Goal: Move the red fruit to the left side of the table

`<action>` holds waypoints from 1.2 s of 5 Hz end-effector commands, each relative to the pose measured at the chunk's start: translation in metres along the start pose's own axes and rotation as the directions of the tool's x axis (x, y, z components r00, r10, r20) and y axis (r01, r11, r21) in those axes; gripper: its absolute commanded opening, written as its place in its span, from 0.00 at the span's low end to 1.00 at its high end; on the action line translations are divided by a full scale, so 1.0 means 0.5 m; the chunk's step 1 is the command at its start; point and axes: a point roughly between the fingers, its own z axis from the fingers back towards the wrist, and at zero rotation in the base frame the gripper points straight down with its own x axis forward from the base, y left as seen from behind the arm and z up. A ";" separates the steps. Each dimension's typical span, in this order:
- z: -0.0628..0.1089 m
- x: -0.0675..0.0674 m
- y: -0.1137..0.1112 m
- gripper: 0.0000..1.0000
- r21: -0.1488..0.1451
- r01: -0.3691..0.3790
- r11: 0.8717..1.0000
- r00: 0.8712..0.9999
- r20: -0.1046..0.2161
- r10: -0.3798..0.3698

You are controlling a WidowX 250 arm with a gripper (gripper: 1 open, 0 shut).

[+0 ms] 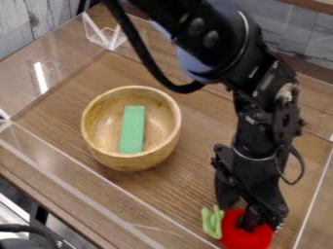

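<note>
Gripper (250, 220) down over red fruit (242, 230), near right; jaw gap unreadable. Seat squarely before lifting left.

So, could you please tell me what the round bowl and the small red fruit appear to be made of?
The round light-tan bowl looks like wood with a smooth, lightly sheened finish; faint grain shows. The small red fruit with its light-green leafy cap looks like soft plush fabric, though felt is possible.
</note>
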 end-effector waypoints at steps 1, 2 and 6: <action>0.012 -0.007 -0.014 0.00 0.005 -0.009 1.000 1.000 -0.017 0.009; 0.073 0.001 -0.017 0.00 0.024 -0.041 0.999 0.999 0.029 0.041; 0.321 0.020 0.133 0.00 0.088 -0.361 0.928 0.912 0.243 0.332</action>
